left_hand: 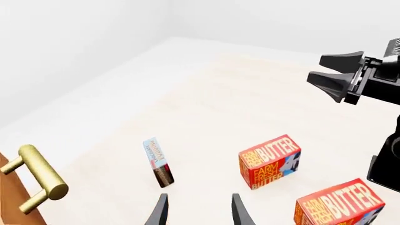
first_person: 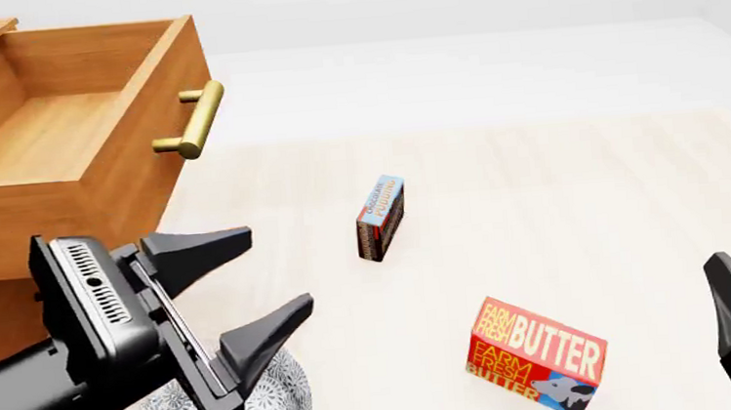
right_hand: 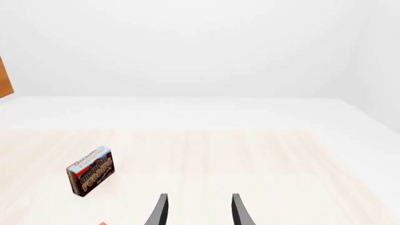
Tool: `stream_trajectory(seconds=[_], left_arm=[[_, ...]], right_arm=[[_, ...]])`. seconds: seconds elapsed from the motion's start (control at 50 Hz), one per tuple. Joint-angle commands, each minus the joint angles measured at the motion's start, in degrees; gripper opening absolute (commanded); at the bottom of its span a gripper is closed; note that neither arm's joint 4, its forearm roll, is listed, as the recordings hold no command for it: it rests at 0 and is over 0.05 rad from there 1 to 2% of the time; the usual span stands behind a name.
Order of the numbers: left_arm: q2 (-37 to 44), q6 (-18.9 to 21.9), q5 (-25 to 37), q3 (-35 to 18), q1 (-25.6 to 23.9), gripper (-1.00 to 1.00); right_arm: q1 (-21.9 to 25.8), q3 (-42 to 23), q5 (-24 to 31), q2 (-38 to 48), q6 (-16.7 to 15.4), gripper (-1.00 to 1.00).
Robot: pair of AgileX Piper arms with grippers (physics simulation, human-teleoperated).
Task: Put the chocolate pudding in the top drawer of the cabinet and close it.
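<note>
1. The chocolate pudding (first_person: 381, 217) stands on edge on the pale wood-grain table (first_person: 575, 208), near the middle, well apart from everything else. Thin flat box, light blue and red above, dark brown below.

2. Top drawer (first_person: 60, 141) of the cabinet (first_person: 10, 321) stands pulled out at the table's left edge, its inside bare. Orange-brown wood, smooth; brass bar handle (first_person: 195, 120) on the front, facing the pudding.

3. Left gripper (first_person: 243, 281): jaws wide apart, holding nothing. Black, wedge-shaped fingers, ribbed housing behind. It hovers in front of the cabinet, above a grey patterned plate (first_person: 277, 408).

4. Right gripper (right_hand: 197, 208): only its fingers show. In its wrist view they stand apart with nothing between.

5. Key relation: the pudding lies ahead of the left gripper and to its right, between it and the table's far edge. In the left wrist view it sits just beyond the fingertips, narrow edge on.

6. The box's long axis runs roughly toward the far edge. The left arm looks nearer and also sits beside the drawer, so it seems better placed to pick.

7. Two red butter boxes (left_hand: 270, 161) with yellow lettering lie toward the near right edge, clear of the pudding.
</note>
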Motion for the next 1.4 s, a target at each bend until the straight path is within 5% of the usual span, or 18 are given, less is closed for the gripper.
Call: stream_trajectory(seconds=[0.02,0.54,0.58,0.62,0.66,0.7,0.94,1.14,1.4], left_arm=[[7.8,-0.8,-10.3,2.3,-2.9,1.00],[24.8,-7.4,-23.1,-0.6,-6.3,1.00],[21.9,-7.6,-18.6,-3.0,-6.5,1.00],[24.9,-7.5,-22.1,-2.1,-6.6,1.00],[23.5,-8.1,-17.6,-4.8,-6.2,1.00],[26.1,-8.3,-21.3,-3.5,-6.0,1.00],[27.0,-11.3,-13.5,-10.8,-3.8,1.00],[31.1,-16.8,-13.3,-13.5,-1.2,1.00],[33.7,-20.9,-3.6,-20.7,2.1,1.00]], right_arm=[[0.0,0.0,0.0,0.0,0.0,1.00],[0.0,0.0,0.0,0.0,0.0,1.00],[0.0,0.0,0.0,0.0,0.0,1.00],[0.0,0.0,0.0,0.0,0.0,1.00],[0.0,0.0,0.0,0.0,0.0,1.00],[0.0,0.0,0.0,0.0,0.0,1.00],[0.0,0.0,0.0,0.0,0.0,1.00],[0.0,0.0,0.0,0.0,0.0,1.00],[0.0,0.0,0.0,0.0,0.0,1.00]])
